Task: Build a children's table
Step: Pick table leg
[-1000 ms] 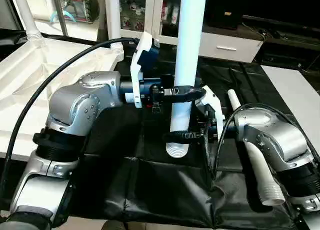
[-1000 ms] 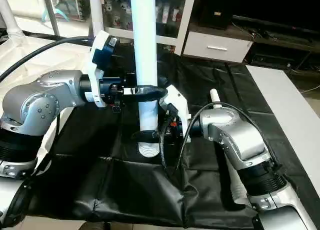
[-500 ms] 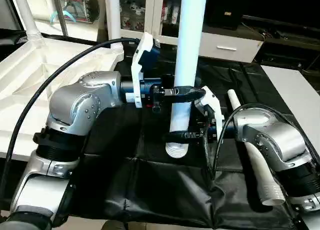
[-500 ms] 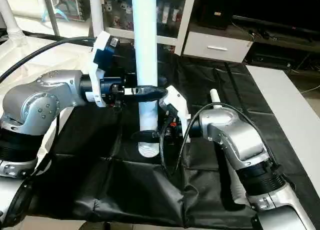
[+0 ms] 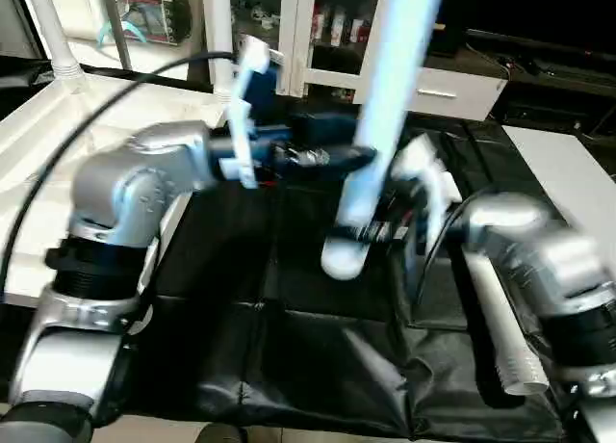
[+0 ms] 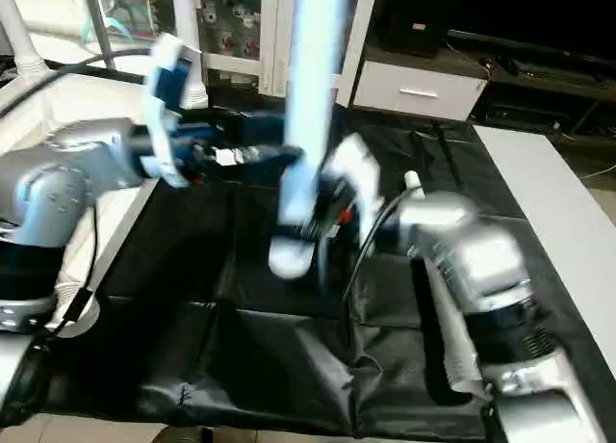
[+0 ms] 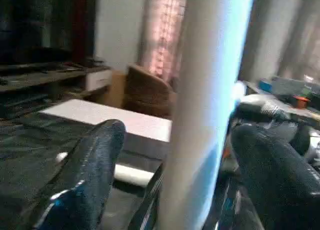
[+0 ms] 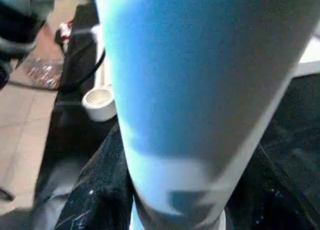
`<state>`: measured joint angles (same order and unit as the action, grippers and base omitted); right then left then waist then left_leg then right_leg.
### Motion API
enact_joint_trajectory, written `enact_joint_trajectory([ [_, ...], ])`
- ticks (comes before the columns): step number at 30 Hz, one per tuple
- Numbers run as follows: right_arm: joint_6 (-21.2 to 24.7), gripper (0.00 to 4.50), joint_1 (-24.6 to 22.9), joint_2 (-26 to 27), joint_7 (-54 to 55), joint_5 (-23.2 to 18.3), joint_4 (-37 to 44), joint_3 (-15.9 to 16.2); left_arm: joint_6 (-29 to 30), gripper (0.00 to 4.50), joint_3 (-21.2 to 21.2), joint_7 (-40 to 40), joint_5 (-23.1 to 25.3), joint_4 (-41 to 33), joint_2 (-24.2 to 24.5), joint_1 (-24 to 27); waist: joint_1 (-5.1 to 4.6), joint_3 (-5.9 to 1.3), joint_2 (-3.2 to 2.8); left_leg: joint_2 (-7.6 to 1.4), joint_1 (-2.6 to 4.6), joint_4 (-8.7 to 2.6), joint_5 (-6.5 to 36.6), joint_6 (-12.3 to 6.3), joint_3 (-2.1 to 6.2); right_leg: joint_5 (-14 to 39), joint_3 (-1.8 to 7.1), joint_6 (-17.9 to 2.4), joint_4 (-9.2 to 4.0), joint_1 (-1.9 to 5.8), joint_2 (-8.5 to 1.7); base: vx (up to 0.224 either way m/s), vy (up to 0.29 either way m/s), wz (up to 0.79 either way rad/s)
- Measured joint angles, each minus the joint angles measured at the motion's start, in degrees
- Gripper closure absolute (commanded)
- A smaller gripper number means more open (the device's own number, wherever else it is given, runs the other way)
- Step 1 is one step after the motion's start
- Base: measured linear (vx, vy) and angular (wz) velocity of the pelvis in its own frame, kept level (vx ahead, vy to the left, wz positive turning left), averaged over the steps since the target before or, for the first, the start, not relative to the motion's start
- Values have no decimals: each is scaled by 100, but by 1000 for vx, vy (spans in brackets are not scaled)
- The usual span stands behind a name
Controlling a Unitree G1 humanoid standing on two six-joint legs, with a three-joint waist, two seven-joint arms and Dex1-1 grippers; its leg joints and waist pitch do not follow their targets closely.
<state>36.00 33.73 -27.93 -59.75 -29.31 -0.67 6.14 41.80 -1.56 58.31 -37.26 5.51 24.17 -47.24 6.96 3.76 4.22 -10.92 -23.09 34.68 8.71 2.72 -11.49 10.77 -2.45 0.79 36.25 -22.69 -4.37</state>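
Observation:
A long white tube leg (image 5: pixel 383 116) stands tilted over the black cloth, its top leaning to the right. My right gripper (image 5: pixel 362 234) is shut on it near its ribbed lower end (image 5: pixel 342 258); in the right wrist view the leg (image 8: pixel 190 90) sits between both fingers (image 8: pixel 95 195). My left gripper (image 5: pixel 361 158) is higher up around the leg and open; in the left wrist view its fingers (image 7: pixel 95 175) stand apart from the leg (image 7: pixel 205 110). The white table top (image 5: pixel 38 125) lies upside down at the left, with two legs (image 5: pixel 219 29) upright in its sockets.
Another white leg (image 5: pixel 502 318) lies on the black cloth (image 5: pixel 289 337) under my right forearm. A white surface (image 5: pixel 568 173) is at the right. A glass cabinet and a low dark unit stand behind. A black cable (image 5: pixel 58 173) arcs over my left arm.
My left gripper has opened off the leg and its arm has shifted left and back. The leg, upright before, now leans with its top to the right, still in the right gripper.

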Motion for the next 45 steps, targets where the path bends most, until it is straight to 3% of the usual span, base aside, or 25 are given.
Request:
enact_joint_trajectory([
  [6,86,261,-370,-272,520,6,110,-634,-162,7,724,-697,248,-53,427,551,8,-3,-45,-1,3,-3,0,0,0,1,1,1,-2,0,2,0,0,0],
  [12,146,261,-764,511,2314,688,297,-698,-33,7,1123,-2487,1154,-660,280,1788,-56,-7,-123,-1,5,3,0,1,2,-1,2,-2,5,-3,1,0,0,0],
  [17,-75,261,-1027,950,3622,1395,582,-794,-697,7,1135,-3956,2077,-1197,-612,2552,-4,-11,-98,-1,2,-2,0,1,4,16,-3,28,-2,1,0,0,0,0],
  [21,-374,261,-1493,1277,4193,1686,1005,-717,-1204,7,615,-4470,2637,-1518,-681,2863,29,-25,-77,14,-3,13,6,-15,-7,12,28,72,-24,5,-25,0,0,0],
  [23,-682,261,-1734,1420,4502,1874,1018,-748,-1357,7,500,-4717,2827,-1734,-768,3097,93,-42,-101,58,-22,93,61,-95,17,-3,28,146,-31,7,-96,3,51,-7],
  [25,-1144,261,-2055,1565,4756,2111,959,-685,-1587,7,391,-4918,3038,-1828,-883,3513,136,-86,-193,117,-106,335,184,-239,203,-18,16,253,-29,20,-211,23,175,-24],
  [26,-1231,261,-2110,1581,4799,2164,928,-648,-1628,7,384,-4941,3087,-1822,-883,3597,129,-82,-200,134,-112,358,198,-227,208,-25,12,281,-32,27,-251,22,224,-17],
  [28,-1387,261,-2228,1834,4920,2195,893,-633,-1814,7,426,-5087,3275,-1803,-917,3801,-62,-74,-203,253,-91,288,207,-359,125,26,22,270,-209,42,-287,-7,225,-1],
  [29,-1387,261,-2247,2055,4921,2073,935,-633,-1889,7,473,-5172,3358,-1802,-971,3871,-197,-67,-218,318,-87,221,167,-466,111,179,5,52,-189,40,-297,-31,228,12],
  [30,-1382,261,-2271,2116,4903,1997,971,-623,-1929,7,498,-5220,3379,-1803,-1034,3877,-237,-62,-226,345,-90,195,149,-511,78,280,-54,5,24,-20,-304,-49,206,10],
  [31,-1365,261,-2362,2175,4847,1877,1053,-603,-2014,7,503,-5307,3420,-1808,-1100,3895,-327,-69,-209,378,-84,166,120,-585,24,388,-272,-2,500,-97,-234,-49,206,10],
  [32,-1362,261,-2494,2133,4790,1835,1136,-573,-2060,7,442,-5376,3467,-1835,-1123,3908,-380,-87,-150,450,-77,96,79,-652,-104,429,-436,13,607,-78,-110,-71,152,3],
  [33,-1362,261,-2540,2106,4749,1822,1142,-564,-2099,7,380,-5402,3490,-1854,-1124,3923,-409,-104,-39,533,-73,49,59,-681,-249,435,-470,13,484,7,-52,-97,113,0],
  [34,-1364,261,-2581,2060,4703,1797,1143,-579,-2151,7,316,-5425,3528,-1855,-1169,3961,-422,-128,59,577,-73,9,57,-685,-348,457,-324,-77,465,9,-22,-97,113,0],
  [35,-1365,261,-2707,2019,4690,1779,1135,-639,-2198,7,111,-5419,3547,-1872,-1238,3992,-299,-125,51,624,-151,434,325,-431,-109,373,-259,-30,433,-55,-152,-97,142,-18],
  [36,-1361,261,-2704,1998,4683,1770,1080,-662,-2228,7,47,-5420,3575,-1904,-1271,4081,-319,-130,-14,661,-294,1114,474,-218,432,294,-337,34,411,-58,-252,-76,240,-45],
  [37,-1363,261,-2719,2026,4671,1760,1072,-676,-2234,7,52,-5421,3596,-1905,-1259,4130,-338,-128,-42,651,-277,1505,523,5,770,241,-408,96,393,-39,-399,-76,240,-45],
  [38,-1378,261,-2719,2072,4642,1735,1076,-675,-2261,7,71,-5425,3620,-1917,-1256,4114,-398,-114,-50,481,-79,1362,624,196,900,181,-487,156,354,-29,-555,-98,304,-41],
  [39,-1386,261,-2710,2055,4601,1715,1079,-680,-2287,7,68,-5425,3632,-1940,-1271,4081,-453,-98,-111,323,97,1042,818,239,936,152,-572,195,306,-5,-629,-94,338,-10],
  [40,-1392,261,-2709,2057,4568,1708,1070,-686,-2327,7,71,-5423,3644,-1947,-1271,4029,-555,-72,-176,231,147,948,931,161,842,140,-642,213,224,47,-697,-94,338,-10],
  [41,-1379,261,-2722,2062,4505,1677,1046,-635,-2367,7,135,-5425,3657,-1946,-1256,4093,-738,-42,-218,269,142,873,872,10,783,312,-575,69,146,81,-602,-120,326,9],
  [42,-1378,261,-2711,2086,4451,1642,1052,-570,-2378,7,200,-5427,3655,-1937,-1257,4128,-809,-23,-245,338,153,788,816,-84,765,510,-569,-171,323,49,-568,-147,289,8],
  [43,-1379,261,-2709,2097,4414,1633,1066,-528,-2388,7,268,-5444,3657,-1920,-1254,4138,-836,-23,-240,376,187,708,769,-158,748,567,-581,-249,510,53,-416,-147,289,8],
  [44,-1382,261,-2697,2057,4392,1635,1085,-519,-2441,7,331,-5496,3667,-1930,-1257,4137,-821,-42,-213,454,207,597,727,-222,703,570,-626,-267,567,162,-171,-100,257,-3],
  [45,-1386,261,-2672,2006,4360,1637,1107,-518,-2475,7,334,-5514,3691,-1942,-1244,4136,-809,-63,-180,549,198,531,728,-222,657,562,-631,-275,460,275,-20,-76,199,-7],
])
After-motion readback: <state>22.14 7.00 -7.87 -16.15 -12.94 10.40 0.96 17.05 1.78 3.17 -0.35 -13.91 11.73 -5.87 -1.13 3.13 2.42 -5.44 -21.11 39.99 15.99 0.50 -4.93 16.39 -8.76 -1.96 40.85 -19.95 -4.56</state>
